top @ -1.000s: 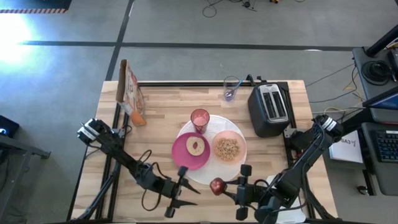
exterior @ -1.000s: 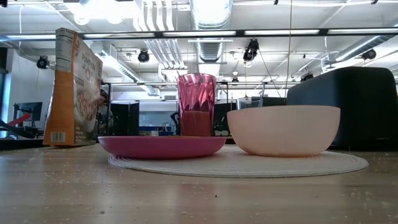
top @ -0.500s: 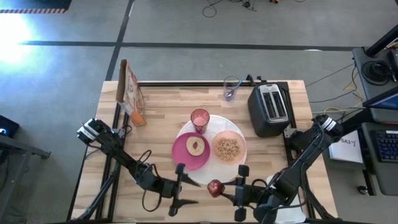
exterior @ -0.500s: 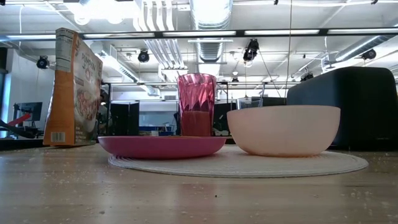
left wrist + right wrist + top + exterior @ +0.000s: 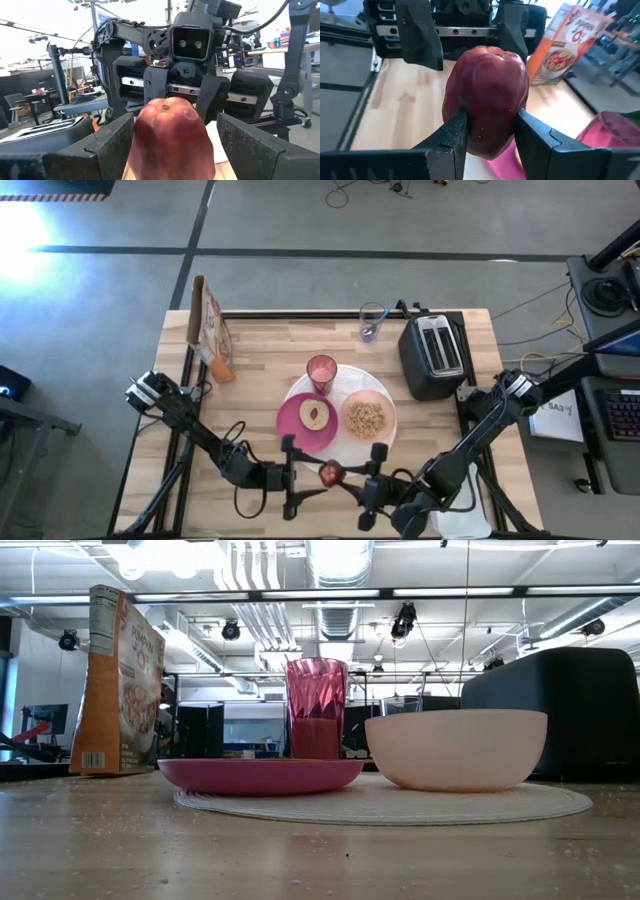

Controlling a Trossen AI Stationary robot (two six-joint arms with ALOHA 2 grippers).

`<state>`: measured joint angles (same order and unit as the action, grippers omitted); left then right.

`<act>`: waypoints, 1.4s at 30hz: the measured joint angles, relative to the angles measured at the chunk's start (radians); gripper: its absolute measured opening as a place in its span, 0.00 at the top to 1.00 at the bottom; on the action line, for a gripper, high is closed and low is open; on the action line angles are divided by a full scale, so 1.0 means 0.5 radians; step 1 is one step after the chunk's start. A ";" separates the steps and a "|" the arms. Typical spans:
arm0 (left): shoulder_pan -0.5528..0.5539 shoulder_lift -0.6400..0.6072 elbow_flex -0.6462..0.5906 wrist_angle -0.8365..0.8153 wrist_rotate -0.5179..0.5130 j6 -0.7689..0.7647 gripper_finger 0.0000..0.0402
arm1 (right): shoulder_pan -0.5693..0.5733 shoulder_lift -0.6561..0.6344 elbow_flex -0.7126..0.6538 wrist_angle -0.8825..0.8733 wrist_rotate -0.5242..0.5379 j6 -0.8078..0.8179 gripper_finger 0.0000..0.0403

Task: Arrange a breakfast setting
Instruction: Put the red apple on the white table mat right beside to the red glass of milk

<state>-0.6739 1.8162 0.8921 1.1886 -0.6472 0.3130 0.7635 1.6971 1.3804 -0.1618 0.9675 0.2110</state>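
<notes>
A red apple is held in my right gripper above the table's near edge, just before the large white placemat. My left gripper is open; its fingers stand on either side of the apple, and I cannot tell whether they touch it. On the white placemat rest the magenta plate, the peach bowl with cereal and the pink cup. The low view shows the magenta plate, cup and bowl. I do not make out the spoon. My right gripper pinches the apple's two opposite sides between its two fingers, low on the fruit. The fingers come level from the table's right side. The apple stands upright, lifted clear of the table.
A black toaster stands at the far right, a clear glass at the far edge, and a cereal box at the far left. A white tub is at the near right. Bare wood lies left of the plate.
My right gripper has carried the apple toward the table's left edge, level and clear of the table. My left gripper has turned and moved toward it, so the apple now stands between its open fingers.
</notes>
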 joint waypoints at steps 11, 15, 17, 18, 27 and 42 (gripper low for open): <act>0.003 0.000 0.011 0.009 -0.189 -0.011 0.33 | -0.035 0.018 -0.002 0.169 0.071 -0.331 0.69; 0.006 0.000 0.021 0.001 -0.199 -0.014 0.33 | -0.058 0.017 -0.002 0.175 0.058 -0.357 0.69; 0.007 0.000 0.021 -0.007 -0.207 -0.030 0.33 | -0.071 0.018 -0.002 0.184 0.053 -0.375 0.69; 0.007 0.000 0.021 -0.020 -0.207 -0.043 0.33 | -0.075 0.017 -0.002 0.188 0.048 -0.389 0.69; 0.011 -0.003 0.024 -0.034 -0.211 -0.067 0.34 | -0.082 0.018 -0.005 0.263 0.049 -0.475 0.69; 0.024 -0.003 0.024 -0.040 -0.207 -0.130 0.48 | -0.082 0.018 -0.005 0.281 0.057 -0.476 0.57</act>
<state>-0.6621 1.8145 0.9043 1.1688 -0.7509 0.2479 0.7223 1.7061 1.3781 -0.0211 0.9958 -0.0268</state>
